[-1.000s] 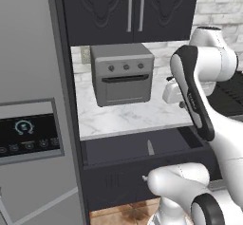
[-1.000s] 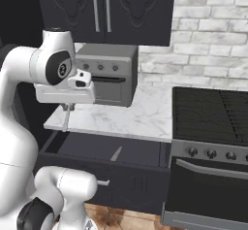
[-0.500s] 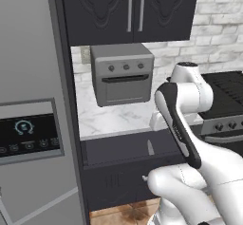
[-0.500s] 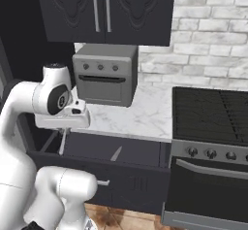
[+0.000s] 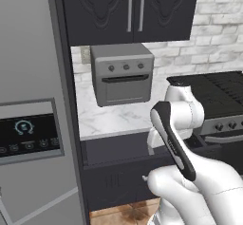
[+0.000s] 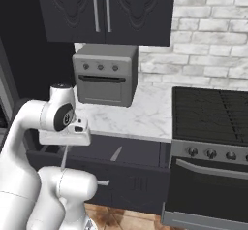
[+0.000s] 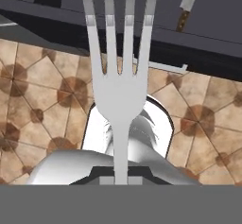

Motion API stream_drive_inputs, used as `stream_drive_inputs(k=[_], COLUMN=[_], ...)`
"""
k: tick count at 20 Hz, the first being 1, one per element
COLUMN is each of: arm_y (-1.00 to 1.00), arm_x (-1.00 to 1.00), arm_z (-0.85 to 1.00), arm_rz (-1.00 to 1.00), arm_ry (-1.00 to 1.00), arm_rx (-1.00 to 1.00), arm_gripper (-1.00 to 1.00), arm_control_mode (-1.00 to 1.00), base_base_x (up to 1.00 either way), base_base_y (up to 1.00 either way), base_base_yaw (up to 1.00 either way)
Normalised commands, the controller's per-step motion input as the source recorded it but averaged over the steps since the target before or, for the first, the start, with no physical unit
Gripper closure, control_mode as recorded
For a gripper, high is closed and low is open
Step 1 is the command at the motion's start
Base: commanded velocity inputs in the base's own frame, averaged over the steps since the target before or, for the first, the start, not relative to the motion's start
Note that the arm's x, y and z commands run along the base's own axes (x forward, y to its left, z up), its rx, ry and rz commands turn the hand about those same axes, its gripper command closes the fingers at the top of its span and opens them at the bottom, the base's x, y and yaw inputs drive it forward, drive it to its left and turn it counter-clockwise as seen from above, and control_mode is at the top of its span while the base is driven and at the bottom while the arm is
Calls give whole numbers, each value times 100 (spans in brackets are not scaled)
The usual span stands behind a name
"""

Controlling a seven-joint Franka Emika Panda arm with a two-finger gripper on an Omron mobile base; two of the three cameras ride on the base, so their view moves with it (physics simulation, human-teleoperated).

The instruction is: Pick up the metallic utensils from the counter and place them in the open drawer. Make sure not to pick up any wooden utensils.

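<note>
My gripper [image 6: 65, 145] is shut on the silver fork [image 7: 120, 90], whose tines point away from the hand. In the right base view the fork [image 6: 63, 157] hangs down at the left end of the open dark drawer [image 6: 140, 151]. The knife [image 6: 116, 153], silver-bladed with a brown handle, lies inside the drawer, and it shows again at the top of the hand view [image 7: 188, 4]. In the left base view my own arm covers the hand, with the drawer [image 5: 114, 148] behind it. The island counter is out of view.
A grey toaster oven [image 6: 104, 73] stands on the marble worktop [image 6: 145, 120] above the drawer. A black stove [image 6: 213, 141] is to the right and a steel fridge [image 5: 28, 124] to the left. The hand view looks down on brown floor tiles [image 7: 42, 109] and the drawer's silver handle [image 7: 165, 67].
The arm has folded down, bringing the hand and fork from worktop height to the level of the open drawer. The knife in the drawer has not moved.
</note>
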Motion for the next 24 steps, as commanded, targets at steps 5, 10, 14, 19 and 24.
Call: stream_drive_inputs(k=[5,10,14,19,24], arm_y=[5,14,11,2,0], arm_x=[-2,-1,0,22,46], arm_z=[-5,-5,-8,-14,-33], arm_rz=[0,2,1,0,0], arm_ry=[16,34,32,11,0], arm_rx=[-1,-5,-6,-3,0], arm_gripper=[100,100,100,100,100], arm_control_mode=[-100,-100,-100,-100,-100], base_base_x=[0,0,0,0,0], base_base_y=[0,0,0,0,0], base_base_yaw=[0,0,0,0,0])
